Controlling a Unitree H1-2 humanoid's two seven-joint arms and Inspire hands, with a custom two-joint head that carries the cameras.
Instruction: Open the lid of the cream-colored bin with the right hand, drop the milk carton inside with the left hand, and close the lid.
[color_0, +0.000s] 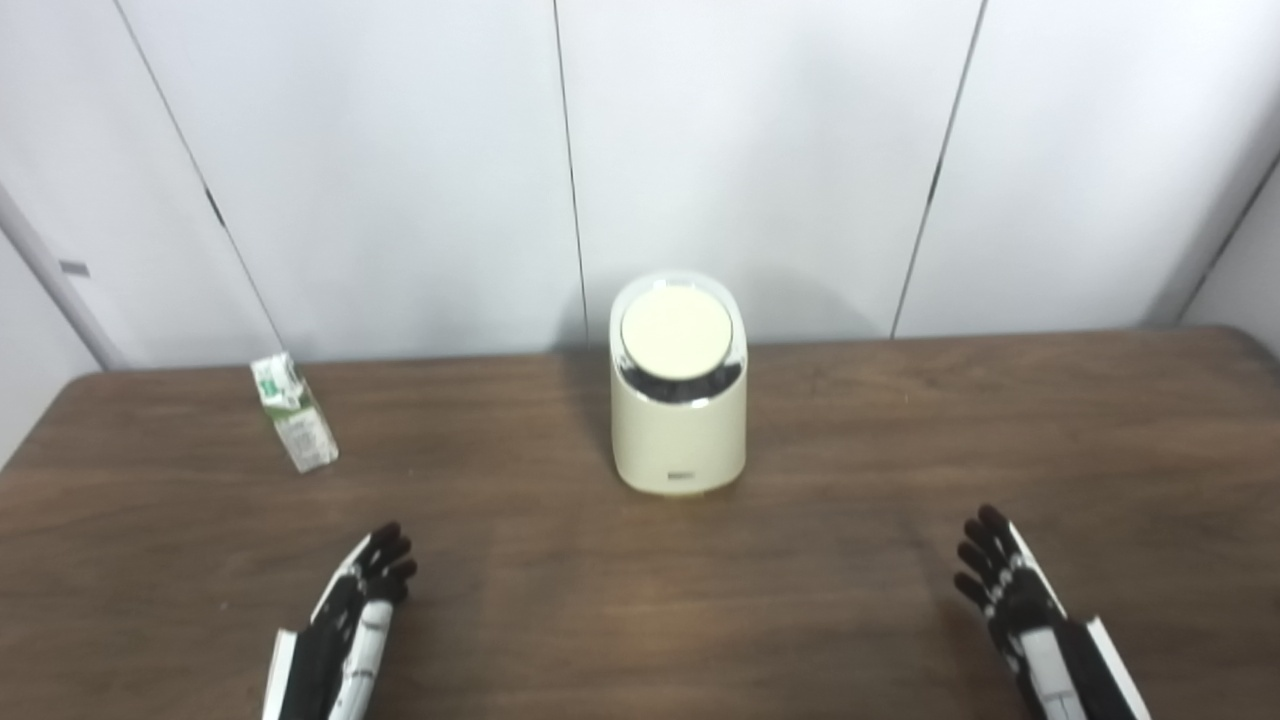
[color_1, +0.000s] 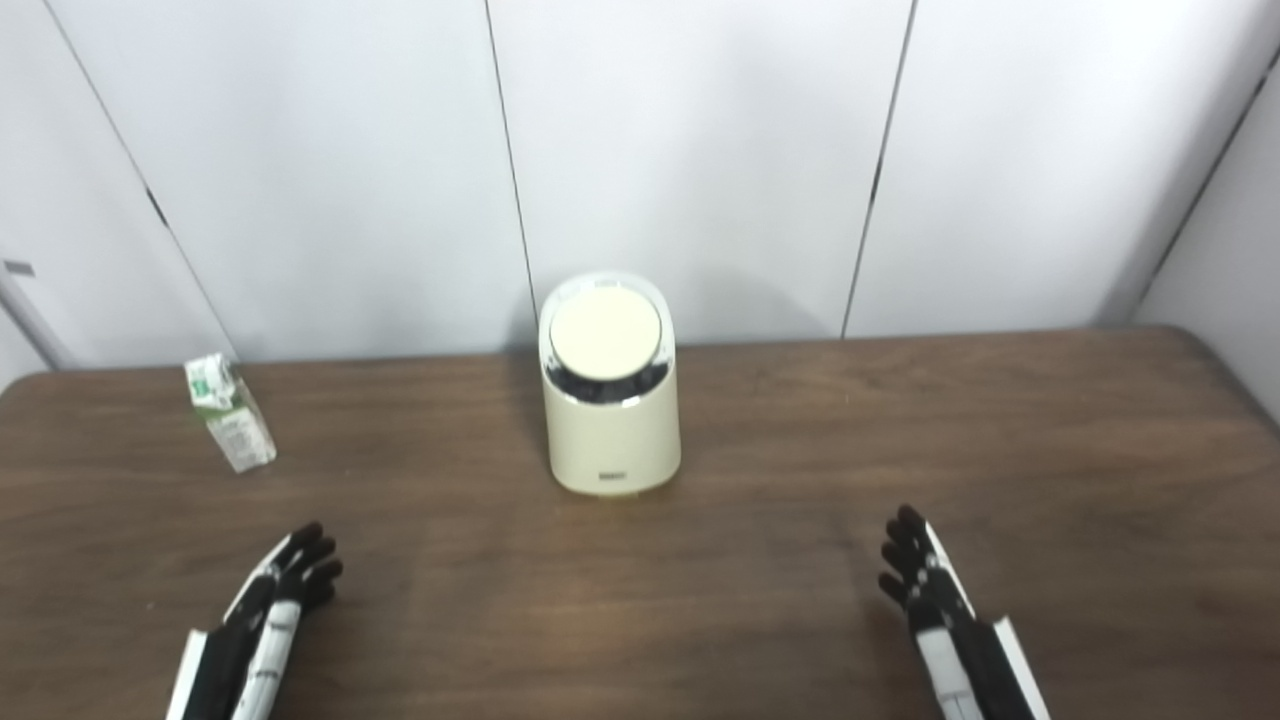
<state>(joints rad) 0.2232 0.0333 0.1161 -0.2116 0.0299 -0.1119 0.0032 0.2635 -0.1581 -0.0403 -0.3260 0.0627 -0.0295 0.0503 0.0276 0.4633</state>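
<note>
A pale panelled wall (color_0: 760, 150) with thin dark seams fills the upper half of both views, and below it a dark brown wood-grain desk (color_0: 900, 440) stretches from edge to edge, its far corners rounded. Near the far edge of the desk, about midway across, stands the cream-colored bin (color_0: 679, 420), upright, with a small dark label low on its front. Its round lid (color_0: 676, 333) is down and closed, tilted a little toward the camera and set inside a shiny ring. Well to the left of the bin, also toward the far side of the desk, the milk carton (color_0: 294, 414) stands by itself, white with green print on its upper part, touching nothing but the desk. At the bottom of the view, the left hand (color_0: 362, 596) comes in from the lower left, black and white, its fingers extended, lying close together and pointing away toward the far side of the desk; it holds nothing and lies near the desk surface, nearer to the camera than the carton and clear of it. The right hand (color_0: 1000, 575) comes in from the lower right in the same posture, fingers straight and slightly spread, empty, well apart from the bin and its lid.
</note>
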